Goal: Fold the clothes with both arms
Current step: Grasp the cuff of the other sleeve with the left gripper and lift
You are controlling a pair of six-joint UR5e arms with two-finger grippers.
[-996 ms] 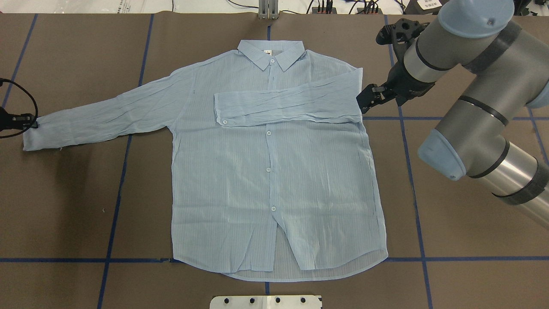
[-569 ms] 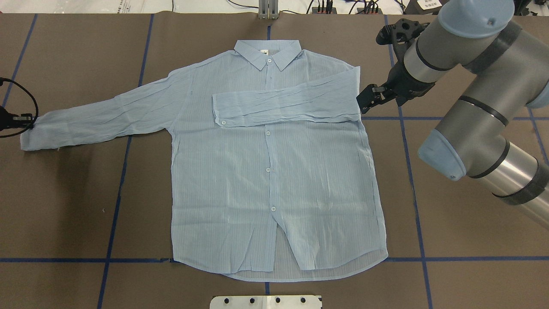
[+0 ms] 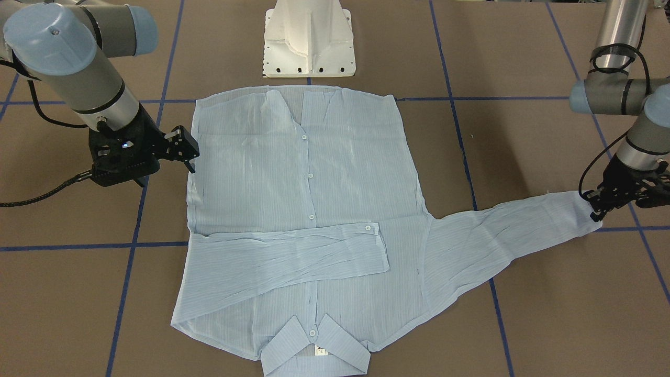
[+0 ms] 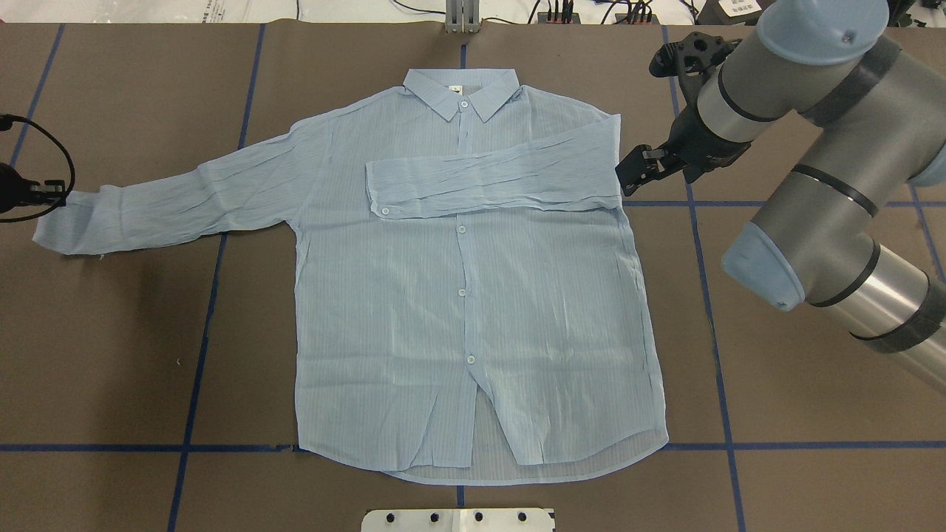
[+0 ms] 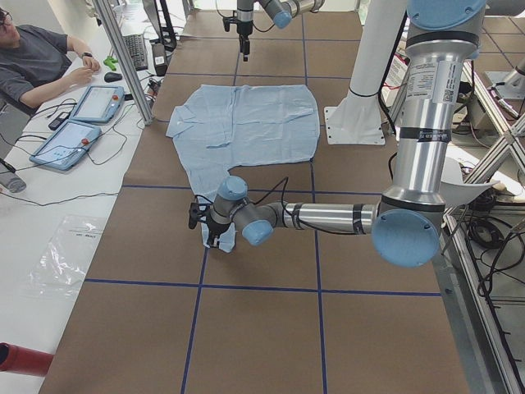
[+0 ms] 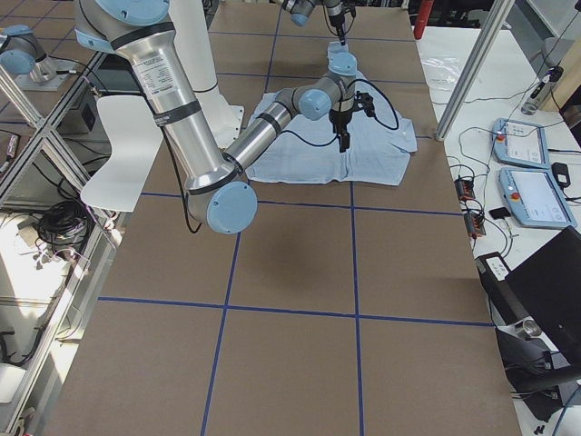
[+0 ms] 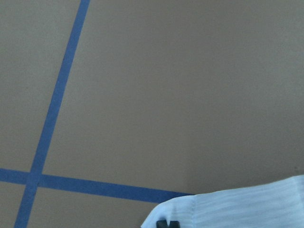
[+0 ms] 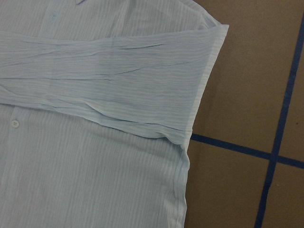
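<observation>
Where the shirt [image 4: 473, 295] lies flat at the table's middle, collar away from the robot, one sleeve [image 4: 185, 199] stretches out leftward. The left gripper [image 4: 52, 193] is pinched closed on its cuff [image 4: 59, 225], with bare table [image 4: 111, 355] all around. The right gripper [image 4: 628, 179] hovers just beside the shirt's right edge, at the folded sleeve [image 4: 488, 181], grasping nothing; it is fully open.

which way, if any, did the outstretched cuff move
Yes: the cuff, in the left gripper, shifted up the view, away from the horizontal tape line.
</observation>
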